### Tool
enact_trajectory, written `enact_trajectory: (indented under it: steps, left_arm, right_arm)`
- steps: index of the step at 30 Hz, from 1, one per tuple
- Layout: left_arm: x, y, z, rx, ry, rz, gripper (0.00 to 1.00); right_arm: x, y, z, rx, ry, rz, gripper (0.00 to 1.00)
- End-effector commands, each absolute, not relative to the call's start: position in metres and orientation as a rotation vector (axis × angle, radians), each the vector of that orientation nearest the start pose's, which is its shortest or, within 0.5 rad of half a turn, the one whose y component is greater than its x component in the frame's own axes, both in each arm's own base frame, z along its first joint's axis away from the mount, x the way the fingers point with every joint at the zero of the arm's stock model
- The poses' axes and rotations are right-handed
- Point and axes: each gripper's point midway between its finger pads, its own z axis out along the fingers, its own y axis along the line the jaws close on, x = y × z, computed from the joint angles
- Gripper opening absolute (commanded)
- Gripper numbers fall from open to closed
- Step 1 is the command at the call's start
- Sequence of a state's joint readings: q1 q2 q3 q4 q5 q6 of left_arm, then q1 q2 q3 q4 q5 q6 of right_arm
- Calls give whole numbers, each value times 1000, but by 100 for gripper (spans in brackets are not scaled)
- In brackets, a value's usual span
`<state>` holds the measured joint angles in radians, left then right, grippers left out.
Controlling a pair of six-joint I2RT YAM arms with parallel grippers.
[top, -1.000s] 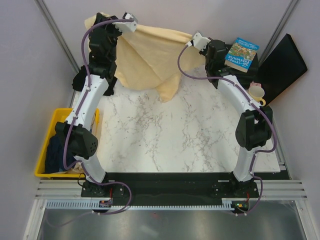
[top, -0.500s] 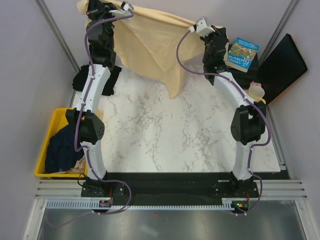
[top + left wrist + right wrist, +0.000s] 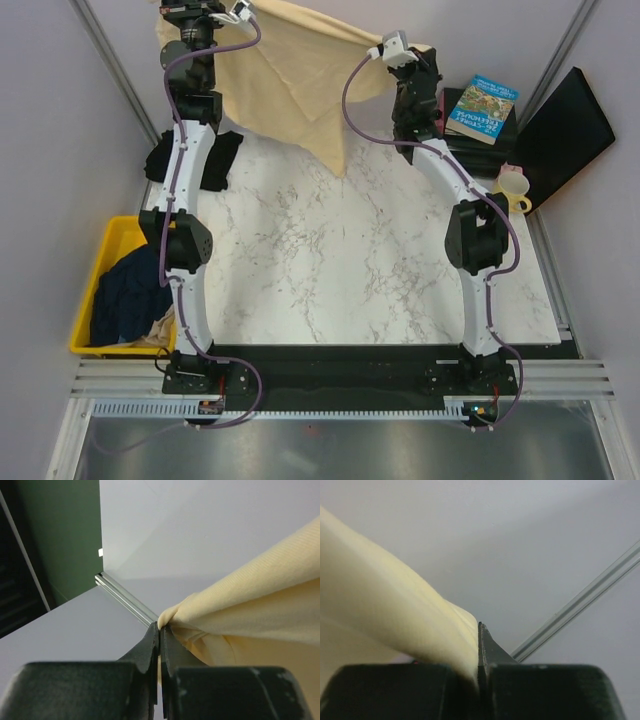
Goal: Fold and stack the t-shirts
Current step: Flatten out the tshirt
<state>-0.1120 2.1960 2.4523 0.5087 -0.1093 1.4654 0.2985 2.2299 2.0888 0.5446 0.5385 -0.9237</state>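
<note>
The pale cream-yellow t-shirt (image 3: 300, 80) hangs spread between both grippers above the far end of the table, its lower tip pointing down near the middle. My left gripper (image 3: 185, 14) is shut on its left top corner; in the left wrist view the jaws (image 3: 160, 628) pinch a fold of the cloth (image 3: 250, 610). My right gripper (image 3: 418, 55) is shut on the right top corner, and the cloth (image 3: 395, 615) runs into the closed jaws (image 3: 479, 630). A black t-shirt (image 3: 218, 160) lies on the table behind the left arm. A dark navy t-shirt (image 3: 125, 295) fills the yellow bin (image 3: 90, 345).
A colourful book (image 3: 482, 108) rests on a dark stack at the far right, beside a black flat panel (image 3: 562, 125). A pale cup (image 3: 510, 188) stands near the right table edge. The marble tabletop (image 3: 330, 270) stretches between the two arms. Grey walls enclose the far corners.
Both arms have stretched up and farther back, lifting the cream-yellow shirt higher and drawing it tauter. Its hanging tip has risen from the tabletop.
</note>
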Motion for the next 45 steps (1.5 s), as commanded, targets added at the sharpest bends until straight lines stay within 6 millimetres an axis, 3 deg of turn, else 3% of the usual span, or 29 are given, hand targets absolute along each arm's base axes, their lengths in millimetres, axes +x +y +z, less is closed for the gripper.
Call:
enact_trajectory:
  steps: [1, 3, 4, 5, 6, 7, 8, 9, 10, 11, 12, 13, 14, 16, 19, 21, 22, 28, 30, 31, 32, 33, 34, 37, 38, 40, 41, 43, 45]
  left_arm:
    - [489, 35, 689, 283, 495, 1523, 2]
    - [509, 38, 661, 334, 592, 1500, 2]
    - [491, 40, 672, 347, 612, 1479, 2]
    - [524, 31, 622, 503, 712, 1430, 2]
    - [530, 25, 601, 580, 760, 1360, 2]
    - [514, 16, 597, 669, 804, 1301, 2]
    - [533, 1, 540, 832, 882, 1217, 2]
    - [529, -8, 523, 887, 900, 1168, 2]
    - [526, -22, 503, 940, 929, 1098, 2]
    - [516, -38, 462, 1082, 1021, 957, 2]
    - [508, -50, 442, 1085, 1091, 807, 2]
    - [500, -65, 420, 1142, 1143, 692, 2]
    - [487, -80, 390, 1218, 1213, 577, 2]
    - [477, -105, 363, 1240, 1278, 469, 2]
    - [459, -135, 329, 1297, 1362, 304, 2]
    - [445, -149, 325, 1316, 1381, 195, 2]
    - [440, -153, 327, 1326, 1378, 163, 2]
    - [407, -153, 345, 1397, 1382, 34, 2]
    - [393, -156, 353, 1448, 1357, 6, 2]
    - [382, -153, 349, 1481, 1383, -12, 2]
    - [380, -151, 357, 1493, 1361, 11, 2]
    - [378, -149, 362, 1493, 1357, 28, 2]
    - [378, -144, 369, 1481, 1355, 48, 2]
    - [384, -130, 417, 1377, 1327, 121, 2]
    - [390, -126, 422, 1352, 1337, 143, 2]
    - [400, -117, 435, 1304, 1321, 206, 2]
    - [413, -107, 461, 1203, 1271, 287, 2]
    - [424, -87, 479, 1110, 1265, 325, 2]
    - [440, -77, 470, 1074, 1317, 280, 2]
  right_arm:
    - [629, 36, 424, -123, 1236, -911, 0]
    - [633, 38, 403, -216, 1309, -932, 0]
    - [641, 44, 361, -363, 1426, -937, 0]
    - [637, 41, 354, -403, 1464, -930, 0]
    - [637, 43, 333, -465, 1520, -902, 0]
    - [632, 51, 285, -626, 1645, -856, 0]
    - [623, 50, 282, -661, 1675, -823, 0]
    - [617, 56, 265, -725, 1714, -770, 0]
    - [596, 58, 218, -881, 1848, -713, 0]
    - [587, 68, 204, -961, 1869, -637, 0]
    - [576, 70, 201, -997, 1885, -601, 0]
    - [555, 70, 171, -1099, 1964, -558, 0]
    - [547, 72, 166, -1131, 1977, -526, 0]
    - [528, 73, 142, -1197, 2051, -475, 0]
    - [508, 71, 123, -1292, 2153, -412, 0]
    - [498, 79, 123, -1405, 2155, -310, 0]
    - [477, 73, 116, -1481, 2215, -248, 0]
    - [420, 74, 157, -1791, 2058, -13, 0]
    - [412, 73, 174, -1896, 1987, 7, 0]
    - [394, 73, 175, -1941, 2013, 90, 0]
    - [390, 75, 176, -1969, 2002, 148, 0]
    - [394, 78, 196, -1958, 1957, 154, 0]
    - [389, 77, 198, -1930, 1987, 205, 0]
    - [388, 84, 215, -1907, 1891, 232, 0]
    - [391, 89, 214, -1884, 1889, 256, 0]
    - [408, 95, 225, -1798, 1888, 243, 0]
    - [415, 96, 221, -1732, 1934, 277, 0]
    - [438, 103, 237, -1602, 1885, 305, 0]
    - [449, 109, 234, -1525, 1888, 358, 0]
